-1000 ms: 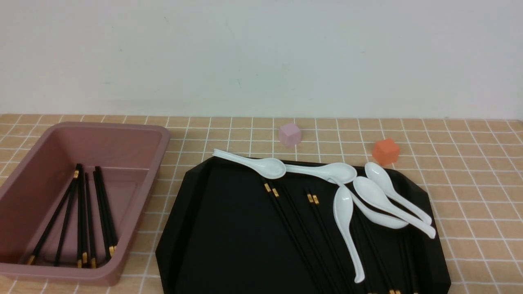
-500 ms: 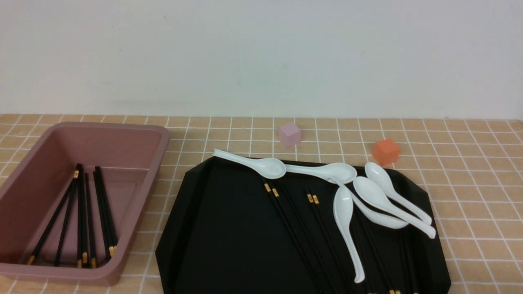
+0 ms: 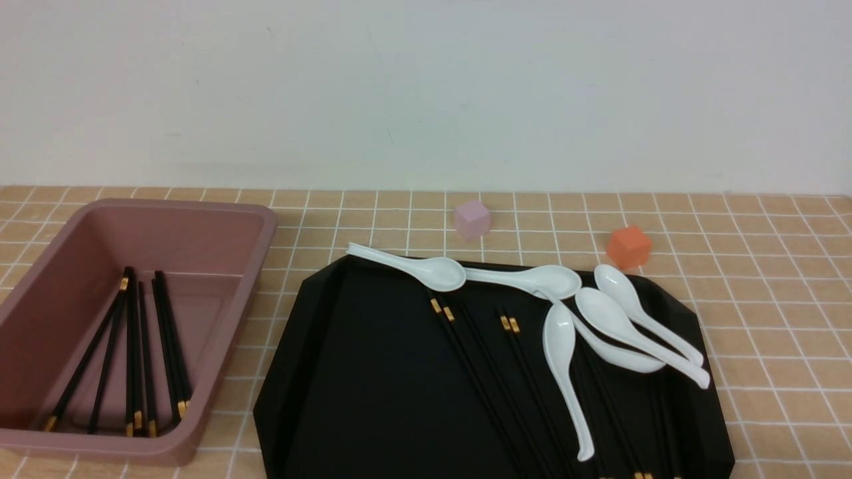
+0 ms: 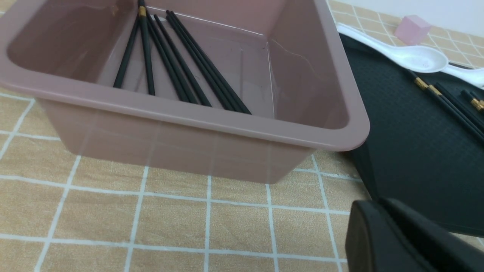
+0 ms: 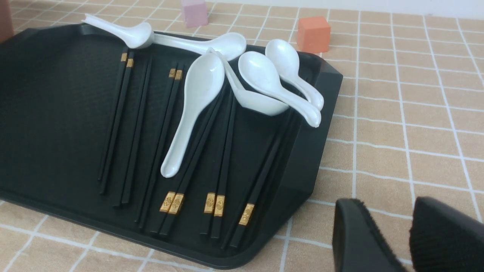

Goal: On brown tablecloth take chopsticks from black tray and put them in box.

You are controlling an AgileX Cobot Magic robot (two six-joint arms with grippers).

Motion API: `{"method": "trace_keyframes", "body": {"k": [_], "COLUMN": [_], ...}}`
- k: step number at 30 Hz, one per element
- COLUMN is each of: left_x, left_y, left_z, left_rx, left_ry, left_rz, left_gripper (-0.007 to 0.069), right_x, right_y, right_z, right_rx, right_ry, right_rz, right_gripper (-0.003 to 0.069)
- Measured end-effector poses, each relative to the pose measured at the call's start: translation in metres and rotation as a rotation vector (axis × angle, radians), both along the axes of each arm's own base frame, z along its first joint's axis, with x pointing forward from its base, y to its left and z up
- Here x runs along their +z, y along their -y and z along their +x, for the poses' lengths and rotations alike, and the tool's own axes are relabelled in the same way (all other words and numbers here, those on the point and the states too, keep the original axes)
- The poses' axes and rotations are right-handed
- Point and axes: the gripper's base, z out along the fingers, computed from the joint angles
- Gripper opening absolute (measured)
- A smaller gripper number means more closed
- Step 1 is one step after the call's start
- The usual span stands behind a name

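Note:
The black tray (image 3: 359,372) lies on the brown tablecloth (image 3: 765,299) with several black chopsticks (image 3: 479,372) on it, some under white spoons. Gold bands mark the chopsticks (image 5: 117,124) in the right wrist view. The pink-brown box (image 3: 259,266) stands left of the tray and holds several chopsticks (image 3: 133,346). Neither arm shows in the front view. My left gripper (image 4: 378,206) hovers over the cloth near the box's (image 4: 189,113) front corner, fingers together, empty. My right gripper (image 5: 389,206) is open and empty over the cloth beside the tray's (image 5: 49,113) right corner.
Several white ceramic spoons (image 3: 562,346) lie across the tray's far right part, overlapping chopsticks. A pink cube (image 3: 472,219) and an orange cube (image 3: 628,246) sit on the cloth behind the tray. A white wall closes the back.

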Motion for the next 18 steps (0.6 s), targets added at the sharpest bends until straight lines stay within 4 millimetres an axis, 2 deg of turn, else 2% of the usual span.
{"method": "trace_keyframes", "body": {"k": [18], "left_x": [-0.0001], "left_y": [0.0], "left_z": [0.0], "left_rx": [0.0], "left_ry": [-0.001], "left_rz": [0.0], "left_gripper": [0.004], "right_x": [0.0], "right_y": [0.0], "right_z": [0.0], "right_rx": [0.0], "right_ry": [0.0], "right_rz": [0.0], "right_gripper": [0.024]}}
